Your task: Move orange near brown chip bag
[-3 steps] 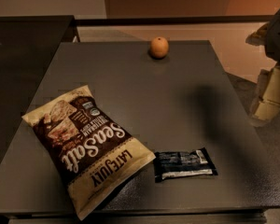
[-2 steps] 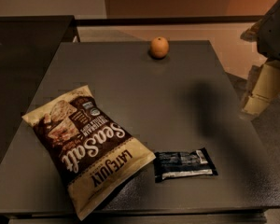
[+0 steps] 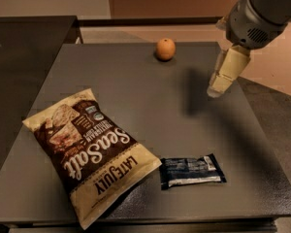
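Note:
The orange (image 3: 165,49) rests on the dark grey table (image 3: 136,91) near its far edge, about the middle. The brown chip bag (image 3: 92,152), printed "Sea Salt" and "Late July", lies flat at the front left of the table. My gripper (image 3: 218,87) hangs above the right side of the table, to the right of the orange and a little nearer the front. It holds nothing that I can see. The grey arm (image 3: 259,13) comes in from the top right.
A small dark blue-black snack bar wrapper (image 3: 191,170) lies at the front, right of the chip bag. A dark counter (image 3: 24,47) stands to the left of the table. The floor (image 3: 276,67) shows past the table's right edge.
My gripper has moved left from beyond the table's right edge to above its right side, closer to the orange. The orange, the bag and the wrapper have not moved.

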### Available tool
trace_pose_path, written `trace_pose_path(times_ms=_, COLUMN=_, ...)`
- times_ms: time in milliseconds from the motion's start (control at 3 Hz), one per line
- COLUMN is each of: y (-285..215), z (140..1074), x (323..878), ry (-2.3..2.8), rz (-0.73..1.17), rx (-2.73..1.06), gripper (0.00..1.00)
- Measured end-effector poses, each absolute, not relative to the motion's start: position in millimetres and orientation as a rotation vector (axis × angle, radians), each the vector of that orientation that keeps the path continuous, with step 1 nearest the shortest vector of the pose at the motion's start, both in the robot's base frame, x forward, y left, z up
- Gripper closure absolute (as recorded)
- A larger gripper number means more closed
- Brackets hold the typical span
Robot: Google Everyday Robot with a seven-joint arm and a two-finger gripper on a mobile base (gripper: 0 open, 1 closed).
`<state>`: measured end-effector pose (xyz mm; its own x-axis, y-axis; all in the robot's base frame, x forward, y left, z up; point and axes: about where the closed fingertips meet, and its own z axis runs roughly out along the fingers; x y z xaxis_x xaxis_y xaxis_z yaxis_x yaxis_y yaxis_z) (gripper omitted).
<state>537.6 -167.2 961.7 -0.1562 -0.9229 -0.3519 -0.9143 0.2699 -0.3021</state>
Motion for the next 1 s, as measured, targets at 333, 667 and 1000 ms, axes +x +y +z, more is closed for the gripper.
trace_pose_path(times_ms=333, y=-149, z=956, x=589, ry=2.022, rz=0.029, rx=-1.614, gripper=0.0)
trace_pose_path(times_ms=667, y=-135, z=949, x=631, ry=1.997, rz=0.075, rx=-1.554, gripper=0.0)
trace_pose_path(times_ms=1000, y=-125, z=941, x=667, ry=1.99, rz=0.126, rx=-1.481, gripper=0.0)
